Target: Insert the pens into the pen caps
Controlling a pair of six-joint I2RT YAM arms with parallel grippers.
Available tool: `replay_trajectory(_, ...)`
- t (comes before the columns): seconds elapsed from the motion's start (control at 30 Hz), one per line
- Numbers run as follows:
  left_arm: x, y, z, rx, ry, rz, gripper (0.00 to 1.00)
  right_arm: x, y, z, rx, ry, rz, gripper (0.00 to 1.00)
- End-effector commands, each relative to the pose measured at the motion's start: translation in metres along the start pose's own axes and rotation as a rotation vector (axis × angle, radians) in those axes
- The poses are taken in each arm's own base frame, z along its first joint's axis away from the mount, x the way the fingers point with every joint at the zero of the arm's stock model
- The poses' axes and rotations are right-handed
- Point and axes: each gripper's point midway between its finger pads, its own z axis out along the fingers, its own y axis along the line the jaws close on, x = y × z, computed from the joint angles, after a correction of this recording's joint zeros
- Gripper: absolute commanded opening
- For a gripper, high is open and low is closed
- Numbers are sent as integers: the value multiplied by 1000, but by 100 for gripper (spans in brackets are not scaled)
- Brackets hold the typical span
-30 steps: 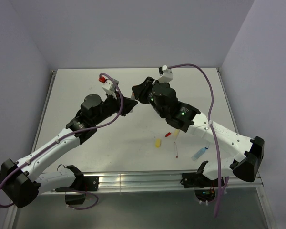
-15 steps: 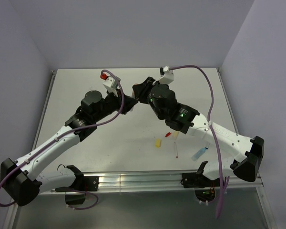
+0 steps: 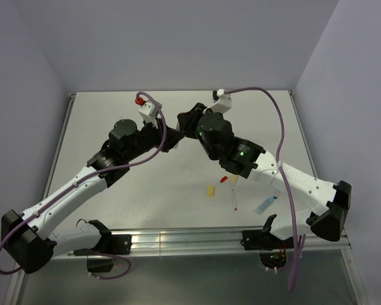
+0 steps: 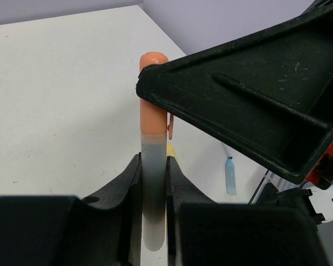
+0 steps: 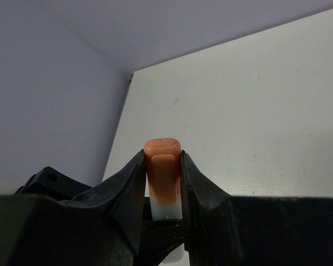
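**Orange cap on the white pen, mid-air**

The left claw (image 4: 154, 166) is clamped on the white pen (image 4: 154, 199), holding it by the lower barrel with the tip end pointing away from the wrist. The right claw (image 5: 162, 177) pinches the orange cap (image 5: 162, 172) from both sides. The two claws meet above the table (image 3: 114, 108), well beyond the yellow cap (image 3: 210, 189) and to its left.

In both wrist views the orange cap sits in line with the barrel and covers its end. The capping step looks all but done, though whether the cap is pressed fully home cannot be told.

The next move likely calls for a short, straight push along the pen's axis — any skew could jam it. One claw would then let go so the other can set the pen down.

A red pen (image 3: 234, 200) lies just right of the yellow cap and a blue pen (image 3: 267, 203) further right, both awaiting their turn.
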Motion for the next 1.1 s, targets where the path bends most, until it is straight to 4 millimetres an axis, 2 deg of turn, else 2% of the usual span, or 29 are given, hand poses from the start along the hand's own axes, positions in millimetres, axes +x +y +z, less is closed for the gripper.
replay_trajectory(0.0, -118, -26, -13, 53, -389, 50, 0, 83, 1, -31, -58, 359, -133, 0)
replay_trajectory(0.07, -103, -23, -11, 52, -346, 32, 0, 60, -2, -21, -51, 322, -111, 0)
replay_trajectory(0.1, -93, -23, -9, 58, -312, 24, 0, 47, 4, -16, -60, 302, -100, 0)
replay_trajectory(0.13, -83, -22, -5, 58, -280, 20, 1, 35, 0, -9, -46, 284, -97, 0)
replay_trajectory(0.2, -69, -16, -2, 36, -239, 6, 0, 19, 3, -1, -41, 257, -96, 0)
replay_trajectory(0.27, -56, -12, -1, 27, -214, -7, 2, 8, 0, 6, -25, 240, -94, 0)
replay_trajectory(0.3, -53, -11, -1, 23, -207, -11, 10, 3, 2, 10, -23, 232, -92, 0)
replay_trajectory(0.37, -47, -10, -2, 20, -196, -18, 8, -2, -2, 18, -6, 228, -95, 0)
replay_trajectory(0.47, -43, -6, -3, 1, -185, -22, 19, -12, -5, 25, 9, 213, -99, 0)
replay_trajectory(0.5, -44, -5, -3, -8, -184, -24, 29, -21, -7, 28, 15, 200, -92, 0)
replay_trajectory(0.6, -39, 2, -2, -47, -155, -30, 47, -35, -15, 37, 35, 172, -103, 0)
replay_trajectory(0.67, -37, 9, -2, -88, -146, -40, 55, -34, -21, 45, 55, 187, -122, 0)
replay_trajectory(0.7, -34, 12, -4, -103, -135, -45, 60, -40, -24, 49, 60, 179, -132, 0)
replay_trajectory(0.8, -28, 20, -11, -154, -119, -63, 63, -33, -34, 64, 71, 198, -154, 0)
replay_trajectory(0.83, -31, 23, -17, -179, -134, -63, 63, -32, -36, 71, 56, 208, -150, 0)
replay_trajectory(0.97, -40, 32, -39, -264, -157, -53, 64, -3, -60, 113, 78, 275, -208, 0)
replay_trajectory(1.07, -60, 30, -56, -291, -192, -3, 65, 24, -77, 145, 100, 313, -229, 0)
